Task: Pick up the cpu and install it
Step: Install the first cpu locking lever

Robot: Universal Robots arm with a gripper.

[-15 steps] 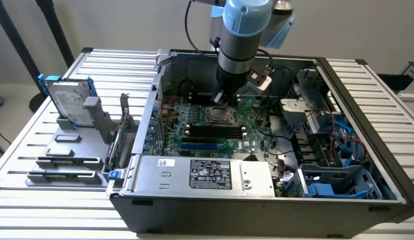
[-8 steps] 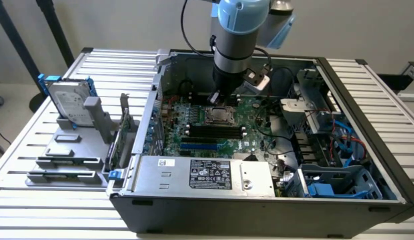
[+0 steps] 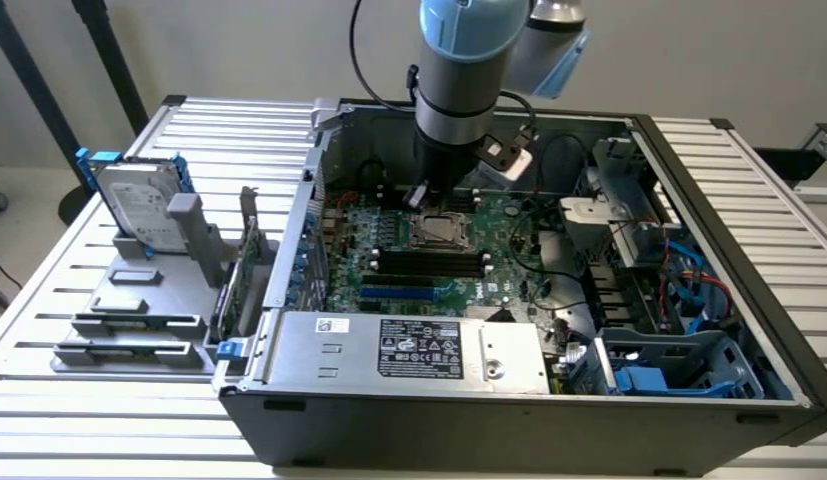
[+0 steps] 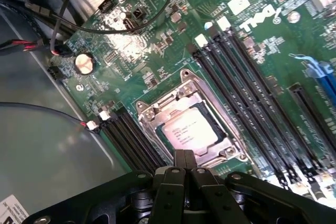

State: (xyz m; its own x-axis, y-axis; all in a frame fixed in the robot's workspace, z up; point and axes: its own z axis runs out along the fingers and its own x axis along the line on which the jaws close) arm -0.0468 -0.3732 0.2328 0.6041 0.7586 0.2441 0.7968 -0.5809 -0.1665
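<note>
Exterior view: slatted metal bench (image 3: 106, 400) by a plain pale wall, with an open PC case (image 3: 520, 420) lying on its side. A hard drive (image 3: 136, 205) in blue brackets stands on a grey rack just outside the case. The arm reaches down into the case, fingers (image 3: 433, 200) right above the cpu (image 3: 444, 231).

Wrist view: fingers (image 4: 184, 157) pinched together, holding nothing. The cpu (image 4: 190, 130) sits just past their tips, flat in its socket (image 4: 152, 109) on the green motherboard (image 4: 157, 40). Silvery-grey square top, faint print.
</note>
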